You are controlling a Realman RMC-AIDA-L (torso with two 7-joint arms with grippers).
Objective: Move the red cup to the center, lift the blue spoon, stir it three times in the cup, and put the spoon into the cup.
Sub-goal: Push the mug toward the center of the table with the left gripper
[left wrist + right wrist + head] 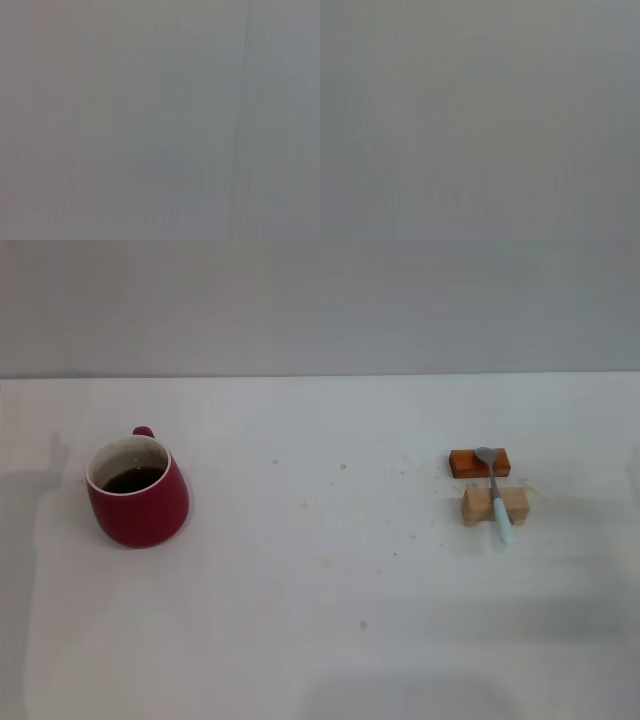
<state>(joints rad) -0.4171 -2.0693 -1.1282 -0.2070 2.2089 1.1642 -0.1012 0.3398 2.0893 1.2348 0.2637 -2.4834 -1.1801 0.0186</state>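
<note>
The red cup point(138, 492) stands upright at the left of the white table point(320, 590) in the head view, with dark liquid inside and its handle turned toward the back. At the right lies the blue spoon point(495, 493), its grey bowl on an orange-brown block point(480, 462) and its pale blue handle across a tan wooden block point(494, 506). Neither gripper shows in any view. Both wrist views hold only a plain grey surface.
A grey wall rises behind the table's far edge. Small specks dot the tabletop between the cup and the blocks.
</note>
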